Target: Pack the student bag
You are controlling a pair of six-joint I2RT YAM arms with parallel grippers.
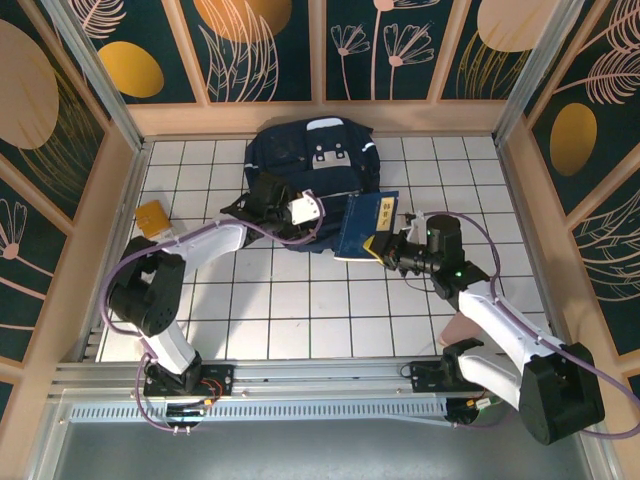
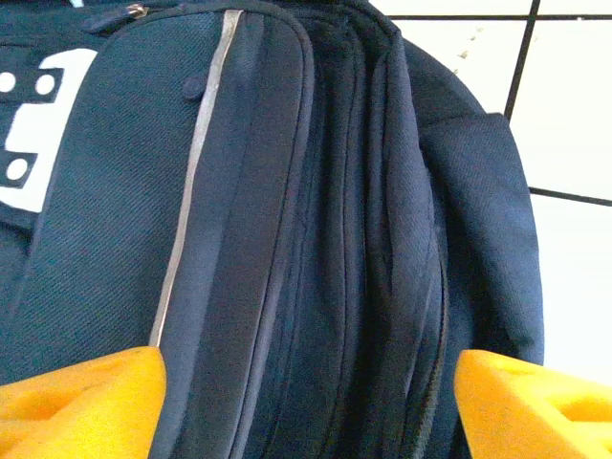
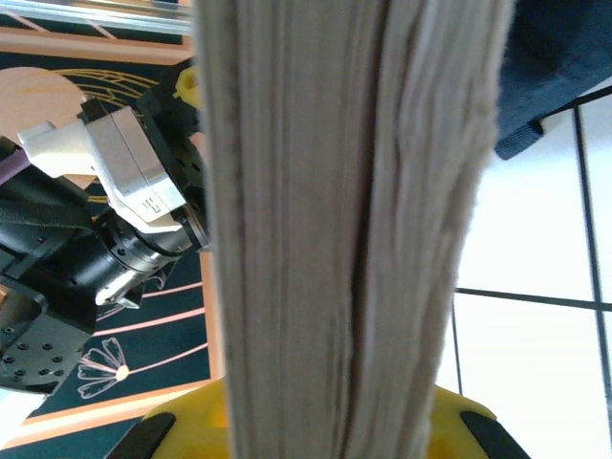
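The student bag (image 1: 310, 165) is a navy-blue backpack with a grey patch, lying at the back middle of the white tiled table. My left gripper (image 1: 312, 211) hovers over its near side. In the left wrist view that gripper (image 2: 311, 406) is open, its yellow fingers (image 2: 76, 402) wide apart, with the bag's (image 2: 316, 220) zip seams and folds between them. A blue-covered book (image 1: 366, 224) is held at the bag's right edge, with my right gripper (image 1: 381, 243) shut on it. The right wrist view shows the book's page edges (image 3: 335, 191) running up from the yellow jaws of that gripper (image 3: 325, 426).
A small orange-yellow packet (image 1: 153, 216) lies at the left of the table, near the wooden side wall (image 1: 115, 190). White tiles (image 1: 300, 310) lie open between the two arms. The left arm's wrist (image 3: 124, 191) is close to the left of the book.
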